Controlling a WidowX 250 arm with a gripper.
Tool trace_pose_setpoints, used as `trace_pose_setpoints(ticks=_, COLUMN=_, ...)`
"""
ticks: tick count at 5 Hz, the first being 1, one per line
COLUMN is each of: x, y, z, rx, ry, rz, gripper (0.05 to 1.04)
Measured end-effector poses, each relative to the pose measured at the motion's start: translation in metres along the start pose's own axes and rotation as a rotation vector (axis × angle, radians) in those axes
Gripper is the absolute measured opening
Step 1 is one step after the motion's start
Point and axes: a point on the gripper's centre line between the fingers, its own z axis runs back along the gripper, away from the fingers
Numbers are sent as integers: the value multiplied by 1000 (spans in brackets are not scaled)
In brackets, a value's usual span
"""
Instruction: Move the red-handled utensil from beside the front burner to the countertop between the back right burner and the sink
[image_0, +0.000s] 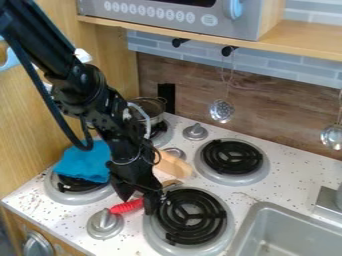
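The fingers of the black gripper (138, 205) stand apart, tips down, one on the eight o'clock side and the other nearer the front coil burner (190, 216). Between and beneath them lies a red ridged handle (125, 206), slanting from about eight o'clock toward two; whether either pad touches it, I cannot tell. Its outer end reaches the front knob (105, 223), at eight o'clock from the gripper.

Farther out, a blue cloth (83, 161) drapes over another burner (70, 194) toward ten to eleven o'clock. A pale wooden piece (174, 166) lies at one o'clock, close by the arm, with a pot (150, 112) beyond at twelve. The rear coil burner (232, 157) sits at two, and the sink (284, 211) at four.

The ridged handle looks round enough to roll, so a lopsided squeeze could spin it away or jam it against the knob. Pressing too low could scrape a fingertip on the hob or catch it in the coil, and a sideways swing could knock the wooden piece.
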Motion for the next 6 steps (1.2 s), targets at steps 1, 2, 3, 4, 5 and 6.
trace_pose_setpoints(ticks=1, x=0, y=4, z=-1, rx=25, ry=-4, rz=-21, gripper=1005)
trace_pose_setpoints(ticks=2, x=0, y=6, z=-1, rx=37, ry=-1, rz=-30, gripper=1005)
trace_pose_setpoints(ticks=3, x=-1, y=8, z=-3, rx=45, ry=5, rz=-37, gripper=955)
trace_pose_setpoints(ticks=4, x=6, y=14, z=-17, rx=64, ry=13, rz=19, gripper=693)
trace_pose_setpoints(ticks=5, x=7, y=14, z=-18, rx=69, ry=19, rz=14, gripper=441)
trace_pose_setpoints(ticks=6, x=7, y=16, z=-19, rx=76, ry=24, rz=15, gripper=340)
